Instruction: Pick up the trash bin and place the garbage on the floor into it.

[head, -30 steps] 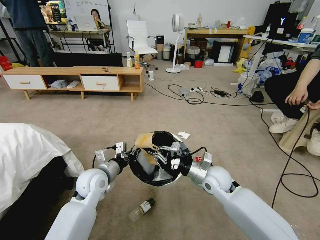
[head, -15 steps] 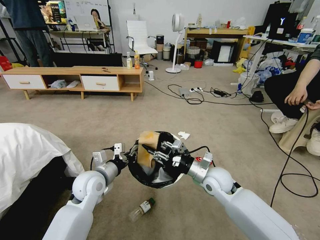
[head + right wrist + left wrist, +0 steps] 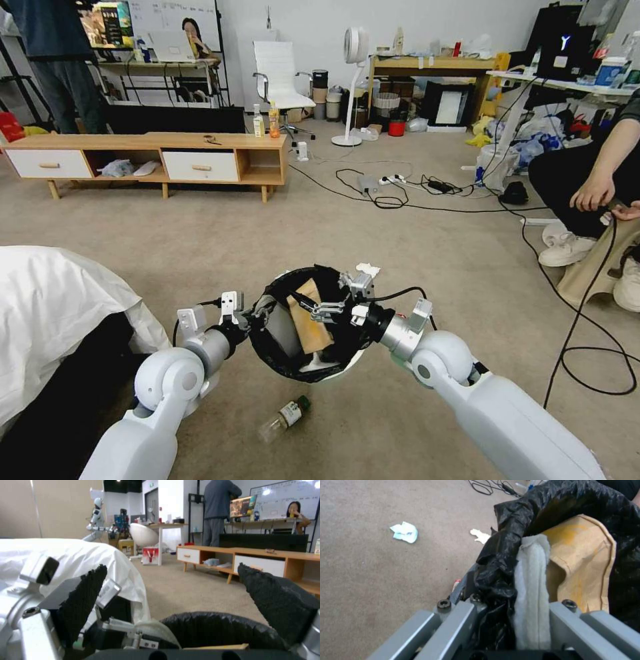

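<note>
The trash bin [image 3: 273, 347], white with a black bag over its rim, hangs above the floor [image 3: 433, 253]. My left gripper [image 3: 257, 315] is shut on its near-left rim; in the left wrist view the black liner [image 3: 501, 562] and white wall sit between its fingers [image 3: 453, 620]. A brown paper bag [image 3: 311, 327] lies inside the bin [image 3: 583, 565]. My right gripper [image 3: 319, 308] hovers over the bin mouth, open, its pads [image 3: 83, 597] apart with nothing between. On the carpet lie a green-capped bottle [image 3: 283, 417] and a white tissue [image 3: 368, 269]; two tissues [image 3: 405, 532] show past the bin.
A white-draped bed [image 3: 53, 307] stands close on my left. Black cables [image 3: 580, 333] loop over the carpet at the right, near a seated person's feet [image 3: 567, 248]. A low wooden cabinet [image 3: 153, 160] stands ahead left. Open carpet lies between.
The brown paper bag has gone from the bin's far rim down into the bin. My right gripper has let it go and drawn slightly right. The bin has moved a little toward me and to the left.
</note>
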### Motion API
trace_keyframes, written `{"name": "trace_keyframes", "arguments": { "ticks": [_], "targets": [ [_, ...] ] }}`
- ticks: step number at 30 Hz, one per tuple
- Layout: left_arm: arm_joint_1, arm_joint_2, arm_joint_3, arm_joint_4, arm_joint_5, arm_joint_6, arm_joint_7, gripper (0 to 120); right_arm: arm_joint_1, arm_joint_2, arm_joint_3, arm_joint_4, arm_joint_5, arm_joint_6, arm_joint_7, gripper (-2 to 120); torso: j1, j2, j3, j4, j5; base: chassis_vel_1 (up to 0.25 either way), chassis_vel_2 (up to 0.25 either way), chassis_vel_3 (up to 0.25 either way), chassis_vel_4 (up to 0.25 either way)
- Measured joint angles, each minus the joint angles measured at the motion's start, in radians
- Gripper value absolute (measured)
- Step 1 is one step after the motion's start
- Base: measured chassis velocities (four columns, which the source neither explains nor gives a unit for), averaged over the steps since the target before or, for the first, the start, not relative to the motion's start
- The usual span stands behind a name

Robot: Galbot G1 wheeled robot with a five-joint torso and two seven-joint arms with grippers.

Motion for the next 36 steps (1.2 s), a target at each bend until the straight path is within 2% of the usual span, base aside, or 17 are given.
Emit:
{"name": "trace_keyframes", "arguments": {
  "ticks": [10,16,19,21,22,23,24,25,28,30,36],
  "targets": [
    [0.000,-0.007,-0.007,0.007,-0.004,0.008,-0.030,7,-0.010,-0.019,0.037,0.040,0.014,-0.003,0.013,100,0.000,0.000,0.000,-0.0001,0.0000,0.000,0.000,0.000,0.000],
    [0.007,-0.013,-0.022,-0.006,-0.029,0.031,-0.101,7,-0.052,-0.035,0.124,0.091,0.017,-0.003,0.018,100,0.000,0.000,0.000,0.0000,0.0001,0.000,0.000,0.000,0.000],
    [0.016,-0.017,-0.046,-0.026,-0.042,0.050,-0.143,7,-0.063,-0.040,0.181,0.127,0.015,-0.002,0.037,100,0.000,0.000,0.000,0.0000,0.0001,0.000,0.000,0.000,0.000],
    [0.035,-0.023,-0.096,-0.068,-0.051,0.074,-0.197,7,-0.074,-0.043,0.263,0.169,-0.028,-0.010,0.105,100,0.000,0.000,0.000,0.0001,0.0000,0.000,0.000,0.000,0.000],
    [0.035,-0.023,-0.096,-0.068,-0.051,0.074,-0.197,7,-0.074,-0.043,0.263,0.169,-0.028,-0.010,0.105,100,0.000,0.000,0.000,0.0001,0.0000,0.000,0.000,0.000,0.000],
    [0.041,-0.027,-0.124,-0.097,-0.059,0.086,-0.234,7,-0.089,-0.041,0.323,0.185,-0.076,-0.059,0.170,100,0.000,0.000,0.000,0.0004,0.0000,0.000,0.000,0.000,0.000],
    [0.042,-0.028,-0.133,-0.106,-0.063,0.088,-0.245,7,-0.095,-0.040,0.341,0.186,-0.089,-0.077,0.192,100,0.000,0.000,0.000,0.0004,0.0000,0.000,0.000,0.000,0.000],
    [0.043,-0.030,-0.160,-0.131,-0.072,0.091,-0.270,7,-0.117,-0.036,0.400,0.187,-0.113,-0.125,0.258,100,0.000,0.000,0.000,0.0000,0.0001,0.000,0.000,0.000,0.000],
    [0.044,-0.030,-0.177,-0.146,-0.072,0.091,-0.276,7,-0.136,-0.030,0.445,0.183,-0.127,-0.158,0.302,100,0.000,0.000,0.000,-0.0003,0.0001,0.000,0.000,0.000,0.000],
    [0.058,-0.021,-0.206,-0.184,-0.069,0.091,-0.277,7,-0.211,-0.014,0.540,0.167,-0.178,-0.257,0.433,100,0.000,0.000,0.000,0.0000,0.0002,0.000,0.000,0.000,0.000],
    [0.066,-0.022,-0.203,-0.198,-0.065,0.091,-0.271,7,-0.265,0.001,0.551,0.140,-0.225,-0.328,0.525,100,0.000,0.000,0.000,-0.0002,0.0002,0.000,0.000,0.000,0.000]
  ]
}}
